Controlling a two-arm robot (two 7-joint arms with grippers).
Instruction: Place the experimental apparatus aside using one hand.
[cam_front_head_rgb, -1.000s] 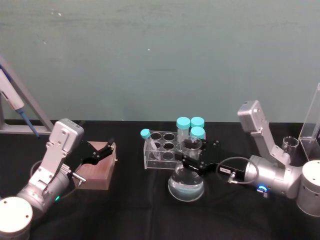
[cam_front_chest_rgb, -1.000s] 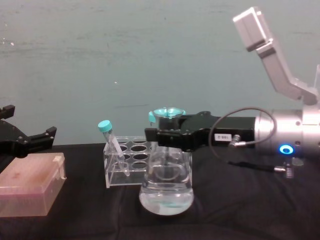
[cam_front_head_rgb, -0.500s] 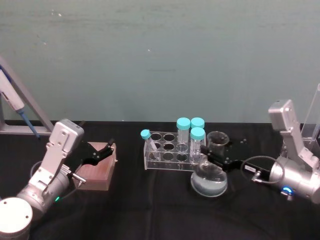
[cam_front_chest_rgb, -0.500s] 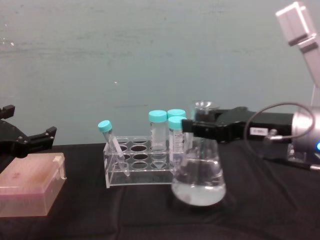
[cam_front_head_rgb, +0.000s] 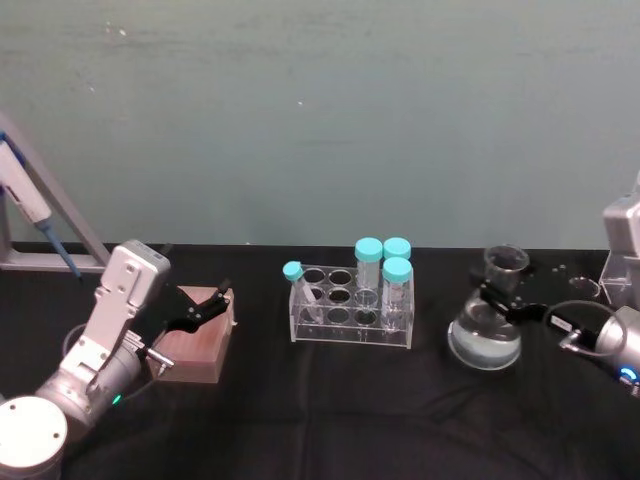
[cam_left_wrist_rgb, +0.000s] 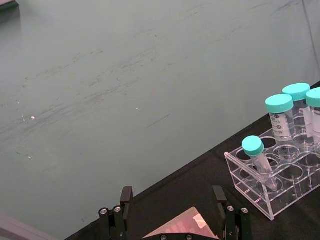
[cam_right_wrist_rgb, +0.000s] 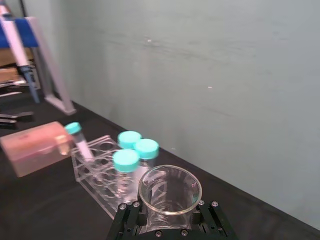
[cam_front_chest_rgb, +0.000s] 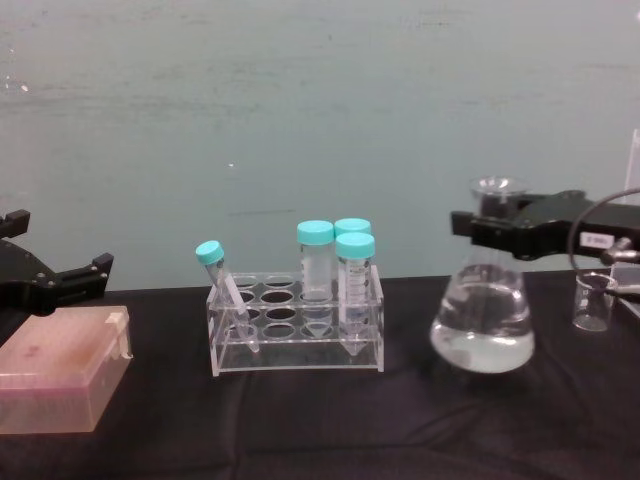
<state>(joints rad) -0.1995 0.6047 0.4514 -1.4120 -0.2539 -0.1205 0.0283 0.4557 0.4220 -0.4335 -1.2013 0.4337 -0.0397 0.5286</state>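
Right black two-fingered hand (cam_front_chest_rgb: 482, 226) clamped on neck of clear conical glass flask with liquid (cam_front_chest_rgb: 481, 322), right of the clear acrylic rack of teal-capped tubes (cam_front_chest_rgb: 297, 322) | small glass beaker (cam_front_chest_rgb: 593, 302) just beyond on black tabletop (cam_front_chest_rgb: 320, 420) | left hand (cam_front_head_rgb: 197, 307) fingers apart above pink box (cam_front_chest_rgb: 60, 367).

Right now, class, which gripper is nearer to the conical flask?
Right. The right gripper is shut on the neck of the conical flask, to the right of the tube rack. The left gripper hovers over the pink box, far off on the table's left.
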